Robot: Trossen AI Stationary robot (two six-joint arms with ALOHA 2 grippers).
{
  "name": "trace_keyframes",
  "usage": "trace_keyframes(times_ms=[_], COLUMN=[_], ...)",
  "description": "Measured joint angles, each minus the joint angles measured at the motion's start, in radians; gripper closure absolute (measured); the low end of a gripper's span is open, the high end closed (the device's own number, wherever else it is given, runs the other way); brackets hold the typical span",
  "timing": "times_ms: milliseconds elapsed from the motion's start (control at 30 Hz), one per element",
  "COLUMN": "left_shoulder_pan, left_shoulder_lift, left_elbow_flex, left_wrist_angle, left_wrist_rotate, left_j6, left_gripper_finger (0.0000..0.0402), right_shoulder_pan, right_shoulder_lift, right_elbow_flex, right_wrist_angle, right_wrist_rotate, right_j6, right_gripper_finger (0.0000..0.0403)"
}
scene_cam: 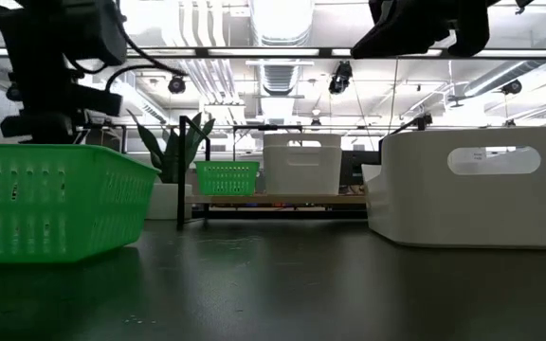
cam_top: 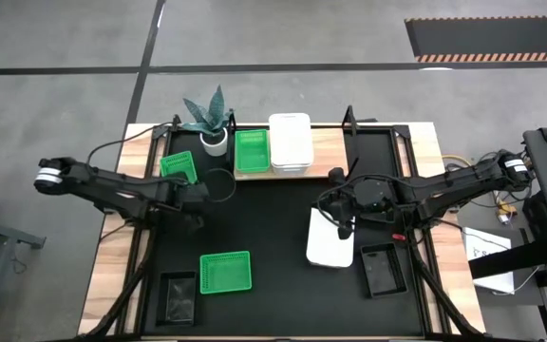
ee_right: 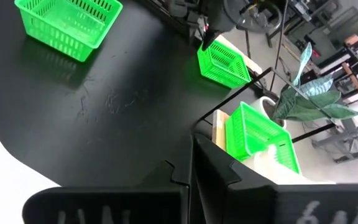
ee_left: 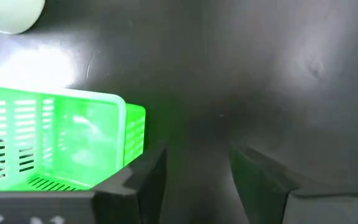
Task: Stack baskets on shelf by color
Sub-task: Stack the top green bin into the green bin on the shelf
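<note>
Sitting on the shelf (cam_top: 326, 142): one green basket (cam_top: 252, 151) beside stacked white baskets (cam_top: 290, 142), all empty. Left gripper (cam_top: 200, 191), fingers apart, holds nothing, just beside a tilted green basket (cam_top: 179, 167) near the plant (cam_top: 210, 118). Right gripper (cam_top: 341, 226), fingers together, hangs over a white basket (cam_top: 330, 242) on the table (cam_top: 273, 218). Another green basket (cam_top: 226, 272) and two black baskets (cam_top: 179, 296) lie up front.

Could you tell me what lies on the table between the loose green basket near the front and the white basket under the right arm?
Nothing: the high view shows only bare black table top between that green basket and the white basket.
</note>
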Motion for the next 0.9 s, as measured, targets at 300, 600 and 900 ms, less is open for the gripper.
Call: trace_keyframes(times_ms=[300,600,900], left_shoulder_pan=[0.018,0.091,0.327], left_shoulder_lift=[0.129,0.151,0.148], left_elbow_flex=[0.016,0.155,0.145], left_wrist_angle=[-0.022,-0.141,-0.139], left_wrist_rotate=[-0.053,-0.013,0.025], left_j6=[-0.043,0.063,0.186], left_gripper_finger=[0.0242,0.0242,0.0242], right_shoulder_pan=[-0.025,-0.103,-0.173], right_shoulder_lift=[0.0,0.0,0.002], right_elbow_flex=[0.0,0.0,0.0], right_wrist_angle=[0.017,0.024,0.026], right_wrist_rotate=[-0.023,-0.168,-0.268], right_j6=[-0.032,-0.054,-0.052], right_gripper_finger=[0.0394,0.0394,0.0394])
